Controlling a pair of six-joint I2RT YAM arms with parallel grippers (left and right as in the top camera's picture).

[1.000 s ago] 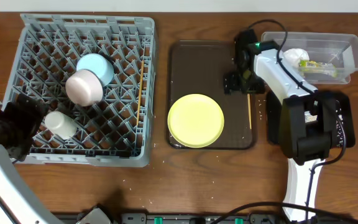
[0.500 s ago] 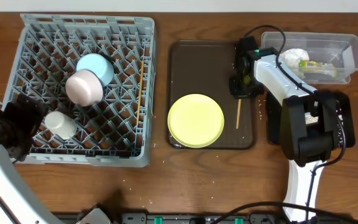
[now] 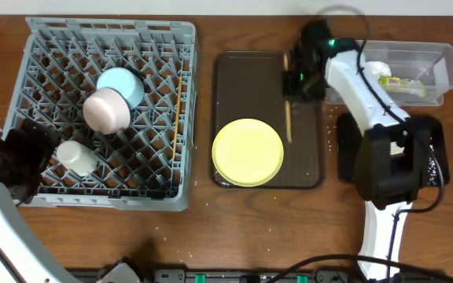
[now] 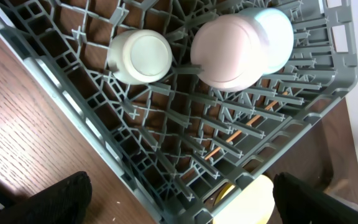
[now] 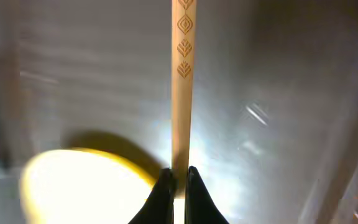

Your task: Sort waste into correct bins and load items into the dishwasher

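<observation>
The chopstick [image 3: 288, 126] is being gripped in the closed jaws of the right gripper [image 5: 179, 180]. Lifted from the tray's [image 3: 234, 86] right edge, it is being carried left at upper centre, towards the rack [image 3: 108, 200].

Chopstick [image 5: 180, 93]: pale wood, smooth, diamond marks along it. Rack [image 4: 347, 74]: grey plastic, matt. Cup [image 4: 140, 57] and pink bowl [image 4: 229, 50] in rack: smooth, soft sheen. Tray [image 3: 234, 86] right of rack: brown, smooth, faint glare. Plate [image 3: 247, 152]: glossy. Table [image 3: 234, 228]: grained wood. Tub [image 3: 415, 55]: clear plastic. Tissue [image 3: 374, 69]: crumpled paper.
</observation>
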